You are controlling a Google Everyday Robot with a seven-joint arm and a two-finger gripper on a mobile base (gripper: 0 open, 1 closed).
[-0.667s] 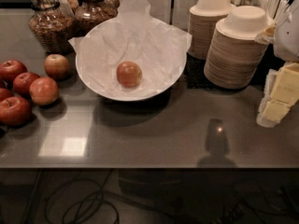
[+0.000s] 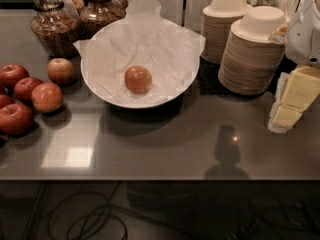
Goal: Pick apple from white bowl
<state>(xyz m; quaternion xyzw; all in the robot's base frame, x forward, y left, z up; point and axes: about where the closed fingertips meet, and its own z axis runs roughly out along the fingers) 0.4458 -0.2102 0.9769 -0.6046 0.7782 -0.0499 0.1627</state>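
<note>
Dark tabletop (image 2: 165, 144) fills most of the view. The white bowl (image 2: 145, 103) sits toward 12 o'clock, paper-lined, with 2 stacks of paper bowls (image 2: 250, 59) at its 2 o'clock. The gripper (image 2: 289, 111) hangs at the 3 o'clock edge, well apart from the bowl; the jaws are apart. Red apples (image 2: 30, 96) cluster at 9 o'clock. The apple (image 2: 138, 79) rests mid-bowl.

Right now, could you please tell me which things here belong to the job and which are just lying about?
Job: orange-red apple in the wide paper-lined white bowl; gripper at the right edge.
Lying about: darker red apples, stacked cream paper bowls, glass jars.
</note>
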